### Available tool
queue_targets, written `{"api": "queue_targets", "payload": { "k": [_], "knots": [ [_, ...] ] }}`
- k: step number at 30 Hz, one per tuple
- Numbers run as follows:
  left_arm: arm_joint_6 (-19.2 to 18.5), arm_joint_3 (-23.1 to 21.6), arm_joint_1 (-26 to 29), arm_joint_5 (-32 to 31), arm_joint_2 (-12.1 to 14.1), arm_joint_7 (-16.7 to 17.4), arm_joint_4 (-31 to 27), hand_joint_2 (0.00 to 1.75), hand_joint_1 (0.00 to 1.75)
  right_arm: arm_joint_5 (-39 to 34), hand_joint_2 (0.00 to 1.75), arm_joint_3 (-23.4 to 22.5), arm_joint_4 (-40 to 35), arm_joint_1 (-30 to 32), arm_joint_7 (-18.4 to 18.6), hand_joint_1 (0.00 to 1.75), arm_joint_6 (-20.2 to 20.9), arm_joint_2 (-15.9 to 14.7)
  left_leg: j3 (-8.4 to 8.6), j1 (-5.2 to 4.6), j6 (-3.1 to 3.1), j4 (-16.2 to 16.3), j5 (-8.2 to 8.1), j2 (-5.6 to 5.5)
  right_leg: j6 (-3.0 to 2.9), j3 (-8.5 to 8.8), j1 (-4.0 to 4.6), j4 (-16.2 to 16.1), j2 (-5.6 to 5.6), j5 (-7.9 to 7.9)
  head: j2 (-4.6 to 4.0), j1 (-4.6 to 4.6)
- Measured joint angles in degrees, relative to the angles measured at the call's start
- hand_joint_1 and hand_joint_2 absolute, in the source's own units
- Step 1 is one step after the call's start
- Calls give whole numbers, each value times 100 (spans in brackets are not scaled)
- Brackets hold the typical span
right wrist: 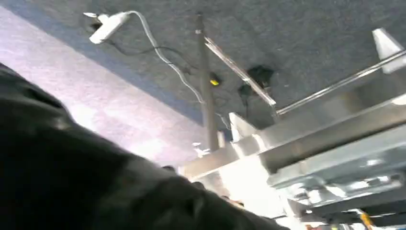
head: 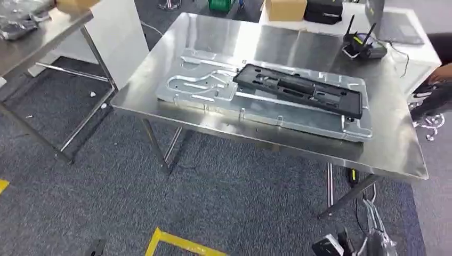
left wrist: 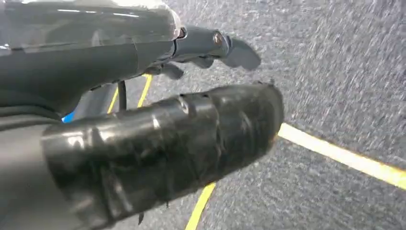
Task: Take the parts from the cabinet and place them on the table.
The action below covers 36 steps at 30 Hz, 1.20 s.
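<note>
A silver stamped metal panel lies flat on the steel table in the head view. A long black plastic part rests across its top, running toward the right. In the left wrist view my left hand hangs over grey carpet, its tape-wrapped thumb and dark fingers stretched out and apart, holding nothing. In the right wrist view a dark blurred mass, my right hand, sits close to the camera beside the table's edge; its fingers cannot be made out.
A second steel table stands at the left. A cardboard box sits on a white table behind, and a router sits on the first steel table's back right corner. A person's sleeve shows at the right edge. Yellow floor tape and cables lie near me.
</note>
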Motion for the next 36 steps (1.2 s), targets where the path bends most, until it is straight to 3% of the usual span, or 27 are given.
{"api": "queue_targets", "payload": {
  "k": [1, 2, 4, 5, 7, 9, 10, 11, 12, 15, 16, 17, 18, 20, 21, 22, 24, 25, 26, 27, 28, 30, 31, 32, 33, 35, 36],
  "knots": [
    [-2, 0, -10, 0, 0, 0, -2, 0, 0, 0, 0, -2, 0, 39, 0, 0, 0, 4, -81, 33, 49, -37, 92, 120, -18, -42, -22, 62, -195, -184, 2, -5],
    [2, 2, -6, 0, 0, 0, -6, 0, 0, 0, 0, -9, -9, 42, 0, 0, 0, -2, -176, 30, 130, -49, 173, 180, -14, -104, -33, 268, -420, -592, 0, 33],
    [0, 15, 24, 0, 0, 0, -6, 0, 0, -4, 0, -17, -11, 20, 2, 0, 0, -2, -347, 23, 126, -43, 304, 347, 61, -202, -75, 976, -592, -1329, 0, 44],
    [0, 26, 24, 0, 0, 0, -6, 0, 0, -4, 0, -20, -11, 27, 2, 0, 0, -2, -456, 22, 128, -35, 379, 445, 110, -233, -107, 1422, -614, -1528, 0, 44],
    [0, 33, 16, 0, 0, 0, -6, 0, 0, -55, 0, -26, -9, 31, -7, 0, 26, -2, -660, 26, 94, 26, 510, 596, 183, -154, -172, 1862, -629, -1228, 0, 46],
    [-2, 39, 10, 0, 0, 4, -6, 0, 0, -208, 0, -57, -9, 53, -44, 0, 125, 9, -900, 37, 43, 132, 606, 750, 237, 345, -227, 1478, -695, -731, 0, 44],
    [-2, 44, 1, 0, 0, 15, -6, 0, 0, -329, 0, -87, -2, 65, -68, 0, 179, 17, -987, 37, 5, 192, 639, 794, 245, 787, -238, 969, -851, -777, 0, 44],
    [-4, 52, -4, 0, 2, 22, -13, 0, 0, -486, 0, -122, 15, 58, -92, 0, 241, 35, -1015, 20, -35, 241, 664, 840, 233, 1315, -206, 310, -1080, -1124, 2, 46],
    [-4, 66, -5, -9, -5, 26, -13, 0, 0, -645, 0, -162, 48, 54, -125, 0, 300, 46, -1022, 26, -74, 265, 693, 897, 186, 1583, -148, -198, -1104, -1347, 0, 33],
    [-13, 81, -14, -37, -5, 52, -15, 0, 0, -1332, 0, -442, 545, 66, -359, 0, 602, 232, -1006, 58, -208, 185, 890, 1085, 24, 1399, -85, -225, -962, -1255, 0, 35],
    [-18, 81, 0, -39, -14, 66, -15, 0, 0, -1590, 0, -602, 823, 60, -442, 0, 748, 346, -1049, 104, -266, 204, 831, 953, -56, 1344, -161, -275, -920, -1145, 0, 44],
    [-22, 83, 11, -48, -5, 66, -15, 0, 0, -1760, 0, -783, 1081, 48, -518, 0, 862, 495, -1096, 96, -292, 304, 619, 714, -89, 1260, -137, -272, -897, -1081, 0, 33],
    [-50, 83, 38, -90, -7, 66, -15, 0, 0, -1974, 0, -1011, 1595, -76, -579, 0, 1124, 632, -1187, 86, -269, 619, 136, 446, -157, 1127, -129, -273, -838, -980, 0, 26],
    [-138, 83, 75, -242, 45, 55, -15, 0, 0, -2594, 0, -1536, 2838, -573, -349, 0, 1930, 958, -1293, 49, -227, 1372, -488, 281, -196, 901, -87, -264, -656, -793, 0, 24],
    [-166, 81, 62, -293, 59, 48, -15, 0, 0, -2957, 0, -1971, 3955, -790, -231, 0, 2323, 1151, -1303, 24, -206, 1682, -529, 273, -196, 795, -72, -254, -588, -708, 0, 22],
    [-190, 76, 30, -326, 65, 37, -15, 0, 0, -3319, 0, -2336, 4987, -1085, -111, 0, 2564, 1338, -1245, -4, -175, 1855, -347, 264, -188, 697, -63, -230, -544, -622, 0, 24],
    [-158, 74, -20, -339, 63, 24, -15, 0, 0, -4067, 0, -2983, 6311, -1285, 233, 0, 2277, 1649, -929, -32, -123, 1646, 150, 233, -163, 488, -59, -133, -495, -526, 0, 26],
    [-86, 77, -12, -311, 63, 24, -15, 0, 0, -4665, 0, -3496, 6923, -1374, 204, 0, 1970, 1904, -523, -32, -87, 1148, 285, 130, -143, 348, -55, -59, -454, -469, 0, 28],
    [-26, 81, 6, -273, 61, 31, -15, 0, 0, -5015, 0, -3910, 7299, -1489, 58, 0, 1928, 2108, -126, -30, -34, 586, 108, -151, -139, 260, -58, 4, -405, -408, 0, 24],
    [8, 83, 30, -267, 59, 26, -15, 0, 0, -5184, 0, -4184, 7546, -1574, -51, 0, 1959, 2285, 107, -30, -15, 160, -52, -282, -119, 180, -9, 46, -339, -371, 0, 24],
    [39, 83, 45, -282, 41, 22, -15, 0, 0, -5100, 0, -4442, 7884, -1715, -251, 0, 2028, 2473, 195, -21, -29, -68, -202, -210, -99, 135, -23, 53, -216, -270, 0, 26],
    [55, 74, 7, -361, 13, 37, -15, 0, 0, -4737, 0, -4621, 8333, -1816, -335, 0, 2066, 2660, 161, -49, 34, -52, -136, -61, -8, 125, -52, -45, -64, -105, 0, 20],
    [61, 72, -3, -391, -14, 66, -9, 0, 0, -4401, 0, -4623, 8569, -1835, -352, 0, 2142, 2739, 103, 27, 87, -123, -8, 23, 20, 92, -23, -76, -27, -46, 0, 37],
    [70, 68, -46, -418, -3, 85, -13, 0, 0, -4088, 0, -4605, 8735, -1885, -356, 0, 2217, 2796, 37, 13, 130, -134, 69, 131, 4, 24, -45, 24, -247, -268, 0, 35],
    [96, 63, -53, -457, -5, 118, -13, 0, 0, -3776, 0, -4583, 8861, -1933, -378, 0, 2273, 2773, -50, 6, 173, -136, 144, 195, 5, -54, -46, 282, -441, -701, 0, 70],
    [131, 41, -22, -507, 11, 201, -13, 0, 0, -3400, 0, -4456, 9058, -2043, -437, 0, 2321, 2719, -219, -1, 167, -132, 277, 377, 86, -180, -87, 1088, -586, -1404, 0, 81],
    [146, 35, -16, -516, 13, 230, -13, 0, 0, -3364, 0, -4411, 9136, -2082, -461, 0, 2332, 2692, -317, -1, 161, -117, 344, 468, 131, -227, -109, 1483, -606, -1507, 0, 85]
  ]
}}
